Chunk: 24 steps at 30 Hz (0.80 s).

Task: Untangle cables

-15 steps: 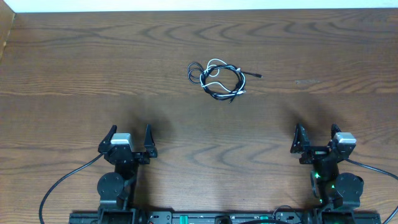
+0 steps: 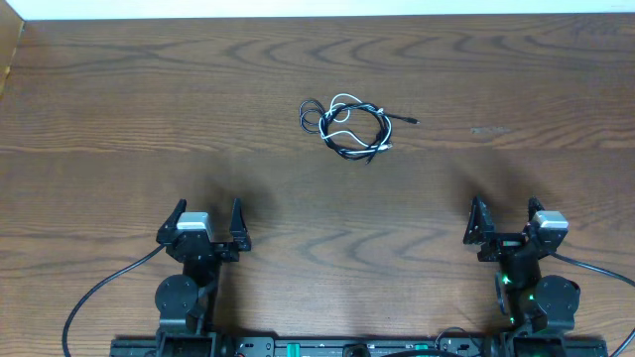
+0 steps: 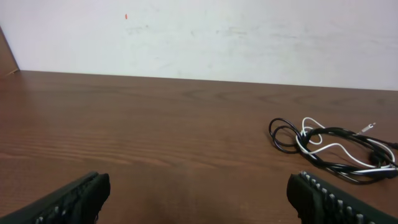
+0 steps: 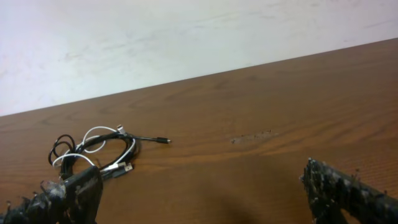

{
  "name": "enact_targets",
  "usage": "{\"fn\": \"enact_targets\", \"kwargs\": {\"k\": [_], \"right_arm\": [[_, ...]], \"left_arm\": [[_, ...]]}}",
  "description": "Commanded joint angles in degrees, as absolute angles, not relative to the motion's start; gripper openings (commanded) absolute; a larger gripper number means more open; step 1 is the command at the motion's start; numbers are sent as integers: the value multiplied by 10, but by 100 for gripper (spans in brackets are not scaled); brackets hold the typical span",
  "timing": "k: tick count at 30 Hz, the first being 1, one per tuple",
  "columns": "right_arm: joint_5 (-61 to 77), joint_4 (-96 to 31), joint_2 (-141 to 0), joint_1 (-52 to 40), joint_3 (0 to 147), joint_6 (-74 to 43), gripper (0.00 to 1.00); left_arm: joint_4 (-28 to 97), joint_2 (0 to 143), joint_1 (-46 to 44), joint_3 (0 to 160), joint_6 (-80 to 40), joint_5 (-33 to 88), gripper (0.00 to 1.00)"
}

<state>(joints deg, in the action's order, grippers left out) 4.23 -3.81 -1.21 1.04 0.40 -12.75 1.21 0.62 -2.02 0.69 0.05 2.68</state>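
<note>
A small tangle of thin black and white cables (image 2: 347,128) lies on the wooden table (image 2: 139,109), a little above its middle, with one black plug end sticking out to the right. The same cables (image 3: 333,146) show at the right of the left wrist view and as a bundle of cables (image 4: 96,152) at the left of the right wrist view. My left gripper (image 2: 206,219) sits open near the front edge at the left, far from the tangle. My right gripper (image 2: 504,218) sits open at the front right, also well short of it. Nothing is between either pair of fingers.
A pale wall (image 3: 205,37) rises behind the table's far edge. Thick black arm wires (image 2: 99,293) trail off the front left and front right by the arm bases. A small scuff (image 4: 252,137) marks the wood to the right of the tangle.
</note>
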Motion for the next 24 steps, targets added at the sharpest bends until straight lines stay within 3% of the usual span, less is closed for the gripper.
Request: {"fn": "enact_targets", "kwargs": {"k": [1,24], "right_arm": [[40,-41,-9,7,3,-119,99],[40,-41,-9,7,3,-119,99]], "left_arm": [[40,2,-18,2,6,15,96],[40,3,-18,2,6,15,96]]}}
